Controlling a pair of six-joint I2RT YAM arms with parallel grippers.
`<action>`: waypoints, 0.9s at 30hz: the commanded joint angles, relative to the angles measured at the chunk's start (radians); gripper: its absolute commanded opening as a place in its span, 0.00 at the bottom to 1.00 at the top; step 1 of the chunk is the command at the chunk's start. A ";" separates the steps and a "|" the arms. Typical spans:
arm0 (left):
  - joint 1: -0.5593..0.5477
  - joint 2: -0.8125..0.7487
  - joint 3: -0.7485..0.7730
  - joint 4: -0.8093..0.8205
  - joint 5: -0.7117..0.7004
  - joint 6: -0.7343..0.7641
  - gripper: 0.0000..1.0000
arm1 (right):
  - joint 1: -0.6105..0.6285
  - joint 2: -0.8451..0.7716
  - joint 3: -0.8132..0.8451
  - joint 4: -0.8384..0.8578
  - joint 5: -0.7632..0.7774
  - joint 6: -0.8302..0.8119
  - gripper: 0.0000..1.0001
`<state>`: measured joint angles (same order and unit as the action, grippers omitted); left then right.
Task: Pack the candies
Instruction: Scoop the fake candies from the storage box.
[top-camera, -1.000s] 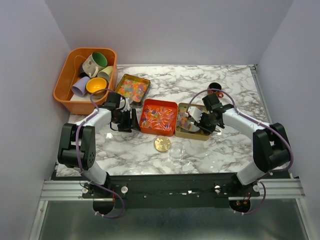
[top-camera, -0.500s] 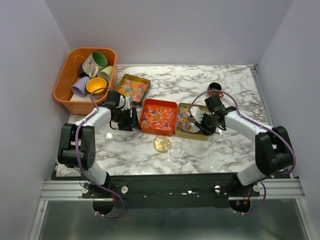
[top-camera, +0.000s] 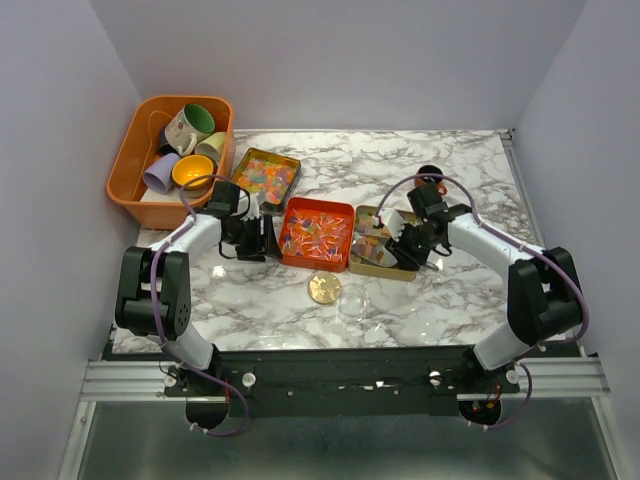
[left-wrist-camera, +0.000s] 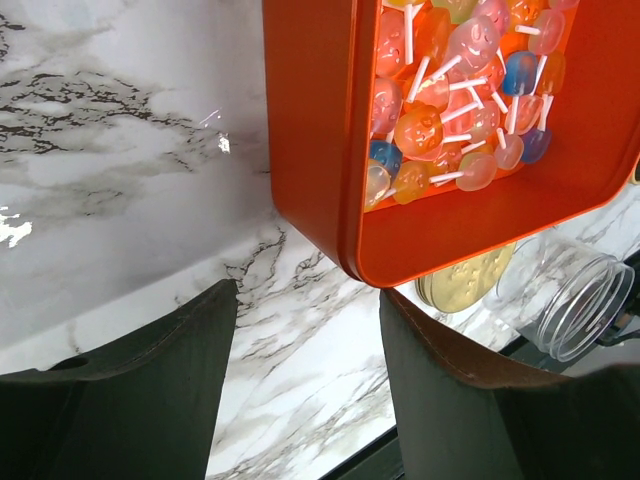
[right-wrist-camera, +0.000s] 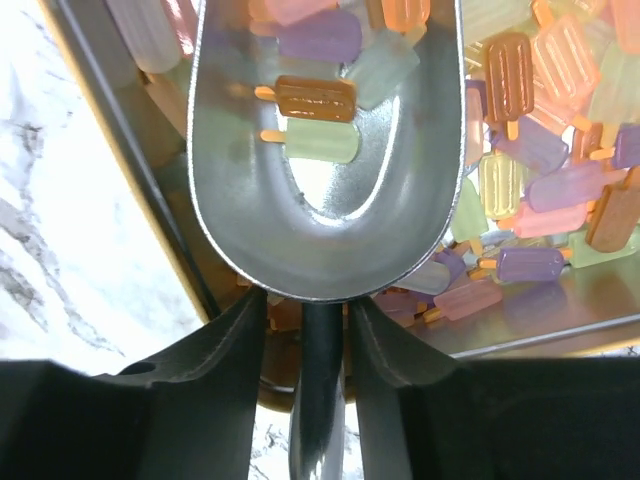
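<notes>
Candies shaped like ice lollies fill the gold tin, and a few lie in the metal scoop resting over them. My right gripper stands around the scoop's dark handle, open, with a thin gap on each side. Round lollipop candies fill the orange tin. My left gripper hovers open over the marble at that tin's near-left corner, holding nothing. In the top view my left gripper is left of the orange tin and my right gripper is over the gold tin.
A third tin of mixed candies sits behind the orange one. A flat gold disc and a clear jar lie in front of the tins. An orange basket of mugs stands at the back left. A small dark object sits at the back right.
The right gripper's jaws have parted from the scoop handle, and the scoop has settled lower onto the candies in the gold tin. The left arm has not moved.
</notes>
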<state>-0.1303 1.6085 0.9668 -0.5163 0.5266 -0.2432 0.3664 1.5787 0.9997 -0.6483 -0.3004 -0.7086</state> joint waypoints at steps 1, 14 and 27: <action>0.008 -0.018 -0.017 0.033 0.041 -0.004 0.69 | -0.007 0.015 0.069 -0.109 -0.068 0.020 0.47; 0.008 -0.015 -0.034 0.048 0.049 -0.018 0.69 | -0.018 0.113 0.100 -0.117 0.012 0.024 0.43; 0.011 0.002 -0.025 0.022 0.038 0.007 0.69 | -0.027 0.078 0.056 -0.059 -0.054 0.047 0.01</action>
<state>-0.1299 1.6085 0.9401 -0.4801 0.5507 -0.2573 0.3466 1.6760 1.0809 -0.7391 -0.3084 -0.6815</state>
